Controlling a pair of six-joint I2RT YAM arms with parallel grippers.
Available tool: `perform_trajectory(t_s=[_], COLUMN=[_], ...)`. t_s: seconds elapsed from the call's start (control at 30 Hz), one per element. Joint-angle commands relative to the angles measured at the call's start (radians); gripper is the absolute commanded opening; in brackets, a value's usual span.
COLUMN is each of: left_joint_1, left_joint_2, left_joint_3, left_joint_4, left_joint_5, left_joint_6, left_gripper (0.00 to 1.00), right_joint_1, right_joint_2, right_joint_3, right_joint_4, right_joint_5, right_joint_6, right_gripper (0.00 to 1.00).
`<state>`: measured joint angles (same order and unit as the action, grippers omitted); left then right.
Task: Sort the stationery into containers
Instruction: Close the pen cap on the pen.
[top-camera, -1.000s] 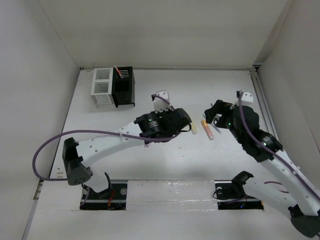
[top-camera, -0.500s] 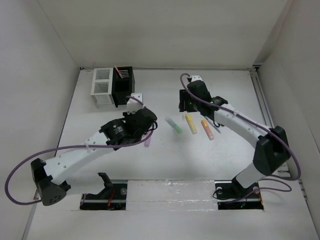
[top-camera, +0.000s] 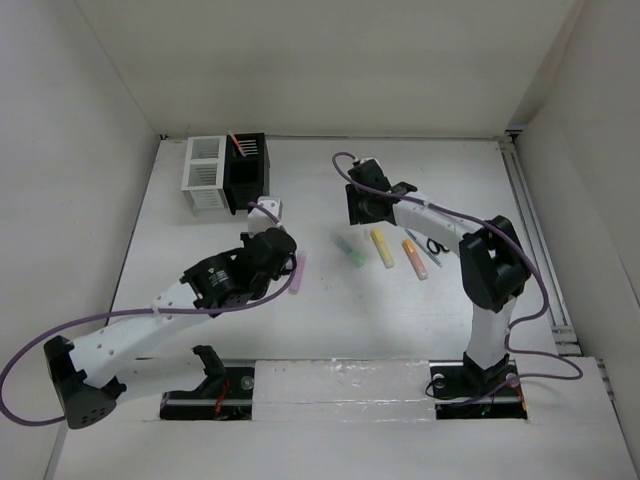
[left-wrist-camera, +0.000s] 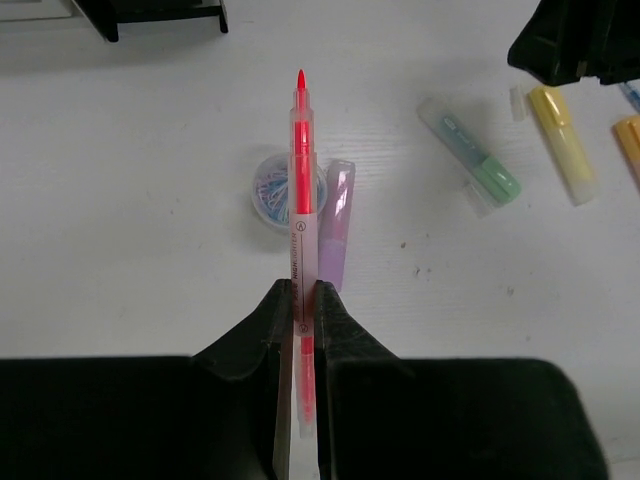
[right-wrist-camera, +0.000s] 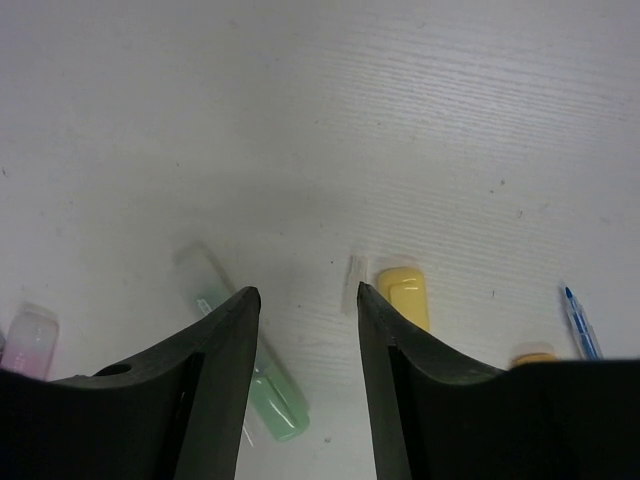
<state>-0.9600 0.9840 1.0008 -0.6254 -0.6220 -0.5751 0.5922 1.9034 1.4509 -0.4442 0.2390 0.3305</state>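
Observation:
My left gripper (left-wrist-camera: 300, 290) is shut on a red pen (left-wrist-camera: 300, 150), which points towards the containers. Under it on the table lie a purple marker (left-wrist-camera: 335, 225) and a small round tub of clips (left-wrist-camera: 275, 190). The white box (top-camera: 203, 175) and the black box (top-camera: 246, 172) stand joined at the far left, and a red pen (top-camera: 238, 145) sticks out of the black one. My right gripper (right-wrist-camera: 305, 292) hangs open and empty over bare table, between a green marker (right-wrist-camera: 265, 390) and a yellow marker (right-wrist-camera: 405, 295).
An orange marker (top-camera: 414, 258) and a blue pen (right-wrist-camera: 580, 325) lie right of the yellow one. Small black scissors (top-camera: 441, 246) sit just beyond them. Walls close in the table on the left, far and right sides.
My left arm has drawn back to the left from the markers with the red pen. My right arm has swung left and farther out, and its jaws have narrowed.

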Motion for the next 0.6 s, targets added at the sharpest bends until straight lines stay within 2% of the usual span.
perform_trajectory(t_s=[0.0,0.57], left_joint_1=[0.003,0.003], left_joint_2=[0.031,0.053], left_joint_3=[-0.008,-0.008], left_joint_4=[0.018,0.036], left_joint_5=[0.008,0.054], left_joint_6=[0.023,0.041], left_gripper=[0.00,0.00], right_joint_1=[0.006,-0.035], right_joint_2=[0.010,0.052], right_joint_3=[0.066,-0.007], right_joint_4=[-0.004,0.050], right_joint_5=[0.028,-0.001], right_joint_6=[-0.013,-0.022], right_gripper=[0.48,0.48])
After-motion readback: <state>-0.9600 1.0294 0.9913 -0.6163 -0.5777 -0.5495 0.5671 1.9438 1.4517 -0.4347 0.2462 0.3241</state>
